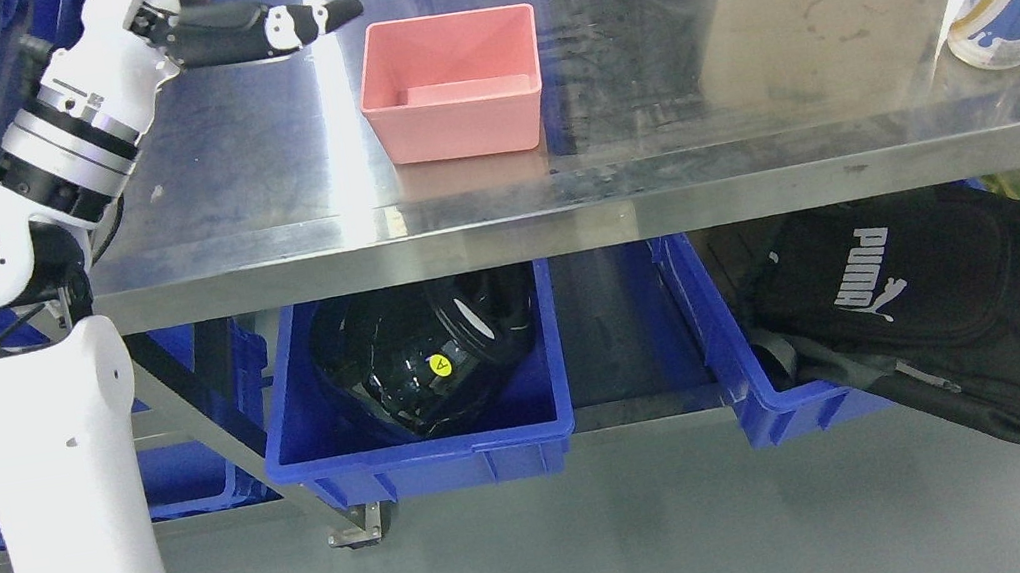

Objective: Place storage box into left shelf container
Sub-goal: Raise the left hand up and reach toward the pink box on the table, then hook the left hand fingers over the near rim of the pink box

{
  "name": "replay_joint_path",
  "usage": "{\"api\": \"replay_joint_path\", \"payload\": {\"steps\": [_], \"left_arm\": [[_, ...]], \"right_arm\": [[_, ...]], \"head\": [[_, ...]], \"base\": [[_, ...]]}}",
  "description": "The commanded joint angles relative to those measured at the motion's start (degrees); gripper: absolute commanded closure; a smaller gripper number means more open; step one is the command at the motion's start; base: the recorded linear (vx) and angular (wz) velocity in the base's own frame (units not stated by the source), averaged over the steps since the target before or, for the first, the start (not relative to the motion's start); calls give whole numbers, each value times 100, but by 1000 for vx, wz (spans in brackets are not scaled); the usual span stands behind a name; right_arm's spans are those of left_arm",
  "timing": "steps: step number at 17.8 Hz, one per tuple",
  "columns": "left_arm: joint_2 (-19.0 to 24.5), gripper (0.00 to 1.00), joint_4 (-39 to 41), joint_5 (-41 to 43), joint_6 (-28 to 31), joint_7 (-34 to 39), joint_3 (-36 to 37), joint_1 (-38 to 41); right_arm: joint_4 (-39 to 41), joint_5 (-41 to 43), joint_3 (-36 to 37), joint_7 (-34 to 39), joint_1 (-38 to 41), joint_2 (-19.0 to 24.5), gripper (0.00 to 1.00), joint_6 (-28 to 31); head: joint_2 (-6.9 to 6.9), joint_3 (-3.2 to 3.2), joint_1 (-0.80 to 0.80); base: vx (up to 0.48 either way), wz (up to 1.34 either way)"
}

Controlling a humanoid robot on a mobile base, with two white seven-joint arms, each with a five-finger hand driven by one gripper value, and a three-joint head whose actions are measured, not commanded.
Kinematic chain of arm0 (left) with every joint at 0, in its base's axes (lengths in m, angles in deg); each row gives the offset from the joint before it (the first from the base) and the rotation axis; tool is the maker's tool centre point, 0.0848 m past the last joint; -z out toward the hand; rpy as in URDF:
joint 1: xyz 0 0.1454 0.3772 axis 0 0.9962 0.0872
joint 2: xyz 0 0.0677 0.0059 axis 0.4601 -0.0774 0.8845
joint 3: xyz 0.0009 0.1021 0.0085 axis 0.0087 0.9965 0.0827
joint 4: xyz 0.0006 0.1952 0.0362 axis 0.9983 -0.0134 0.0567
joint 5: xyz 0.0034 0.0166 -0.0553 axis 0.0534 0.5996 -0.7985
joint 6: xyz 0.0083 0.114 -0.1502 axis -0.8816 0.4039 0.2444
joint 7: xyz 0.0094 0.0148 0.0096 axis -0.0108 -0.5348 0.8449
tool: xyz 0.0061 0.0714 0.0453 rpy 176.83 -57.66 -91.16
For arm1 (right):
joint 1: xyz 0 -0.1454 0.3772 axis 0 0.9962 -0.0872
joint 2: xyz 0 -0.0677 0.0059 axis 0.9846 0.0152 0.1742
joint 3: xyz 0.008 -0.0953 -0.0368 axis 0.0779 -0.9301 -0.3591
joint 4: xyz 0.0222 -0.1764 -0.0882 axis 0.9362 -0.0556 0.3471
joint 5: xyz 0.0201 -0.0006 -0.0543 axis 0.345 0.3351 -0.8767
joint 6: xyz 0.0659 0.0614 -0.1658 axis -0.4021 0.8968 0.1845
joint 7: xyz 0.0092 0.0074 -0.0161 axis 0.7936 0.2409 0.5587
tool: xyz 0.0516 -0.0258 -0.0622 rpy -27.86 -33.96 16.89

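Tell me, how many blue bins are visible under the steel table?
3 at least. One blue bin under the pink box holds a black object, another to its right holds a black backpack, and a third is partly hidden behind the left arm. More may be hidden.

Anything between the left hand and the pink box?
No. In the head view only bare steel tabletop separates the left hand from the pink storage box.

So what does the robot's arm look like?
The left arm has smooth white shells, a round white joint with a ring of small holes, and silver and black bands at the wrist. The left hand is black with white patches. The right arm isn't in view.
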Motion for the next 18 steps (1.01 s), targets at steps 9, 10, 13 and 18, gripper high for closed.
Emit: {"api": "replay_joint_path", "payload": {"steps": [9, 10, 13, 18], "left_arm": [[562, 2, -973, 1062, 1049, -1662, 1365, -1147], [562, 3, -974, 1045, 1058, -1723, 1418, -1200], [536, 4, -965, 992, 1198, -1846, 1445, -1218], [614, 5, -903, 895, 1304, -2356, 1541, -1183]], "right_arm": [[100, 0, 0, 2, -106, -100, 1, -5], [100, 0, 0, 2, -106, -100, 1, -5], [100, 0, 0, 2, -106, -100, 1, -5], [100, 0, 0, 2, -106, -100, 1, -5]], "head": [[0, 0, 0], [0, 0, 0], [0, 0, 0], [0, 0, 0]], "base": [[0, -2], [0, 0], [0, 0], [0, 0]]}}
